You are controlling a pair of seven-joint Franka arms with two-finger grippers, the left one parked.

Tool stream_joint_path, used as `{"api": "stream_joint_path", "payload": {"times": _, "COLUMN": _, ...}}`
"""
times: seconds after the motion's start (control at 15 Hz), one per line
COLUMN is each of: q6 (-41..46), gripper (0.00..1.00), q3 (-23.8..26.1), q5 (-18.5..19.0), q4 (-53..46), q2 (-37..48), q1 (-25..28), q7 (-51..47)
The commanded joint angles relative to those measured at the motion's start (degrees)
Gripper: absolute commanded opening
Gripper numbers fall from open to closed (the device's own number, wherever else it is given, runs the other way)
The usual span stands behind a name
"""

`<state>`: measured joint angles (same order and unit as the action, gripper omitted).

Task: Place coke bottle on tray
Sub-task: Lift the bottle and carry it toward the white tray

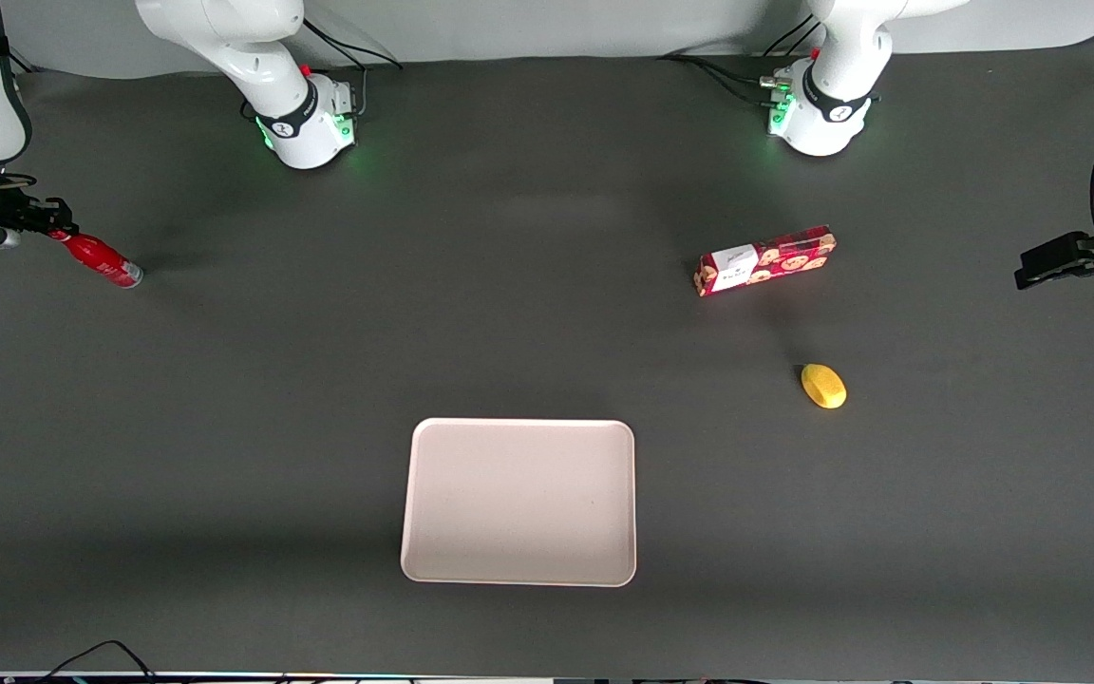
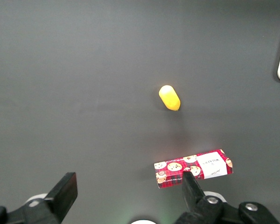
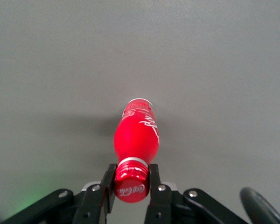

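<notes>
The coke bottle [image 1: 101, 259] is a slim glossy red bottle with white script and a silvery base. It hangs tilted at the working arm's end of the table, base toward the surface. My right gripper [image 1: 51, 231] is shut on its red cap. In the right wrist view the fingers [image 3: 108, 181] clamp the capped neck of the coke bottle [image 3: 136, 135]; the gripper's midpoint [image 3: 131, 183] lies on the cap. The tray [image 1: 518, 501], pale pinkish-cream and holding nothing, lies near the front camera at mid table, well apart from the bottle.
A flat red patterned box [image 1: 764, 260] and a small yellow object [image 1: 822, 386] lie toward the parked arm's end; both also show in the left wrist view, box [image 2: 193, 168] and yellow object [image 2: 169, 97]. Robot bases stand along the table's back edge.
</notes>
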<state>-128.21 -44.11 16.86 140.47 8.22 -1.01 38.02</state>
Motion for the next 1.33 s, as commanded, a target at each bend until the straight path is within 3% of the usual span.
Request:
{"api": "stream_joint_path", "payload": {"times": 0.0, "q6": -0.38, "gripper": 0.00, "q3": 0.07, "q5": 1.51, "q4": 0.77, "q2": 2.33, "q1": 0.65, "q7": 1.45}}
{"api": "stream_joint_path", "payload": {"times": 0.33, "q6": 18.31, "gripper": 0.00, "q3": 13.75, "q5": 0.54, "q4": -12.90, "q2": 4.88, "q1": 1.62, "q7": -3.38}}
{"api": "stream_joint_path", "payload": {"times": 0.6, "q6": 33.96, "gripper": 0.00, "q3": 23.87, "q5": -5.69, "q4": -30.04, "q2": 3.65, "q1": 1.80, "q7": -5.23}}
{"api": "stream_joint_path", "payload": {"times": 0.8, "q6": 44.77, "gripper": 0.00, "q3": 32.65, "q5": -7.54, "q4": -42.87, "q2": 1.11, "q1": 1.98, "q7": -12.42}}
{"api": "stream_joint_path", "payload": {"times": 1.0, "q6": 54.36, "gripper": 0.00, "q3": 40.22, "q5": -12.36, "q4": -58.24, "q2": -5.47, "q1": 2.06, "q7": -21.81}}
{"api": "stream_joint_path", "payload": {"times": 1.27, "q6": 58.95, "gripper": 0.00, "q3": 50.23, "q5": -14.84, "q4": -73.03, "q2": -15.40, "q1": 3.29, "q7": -37.97}}
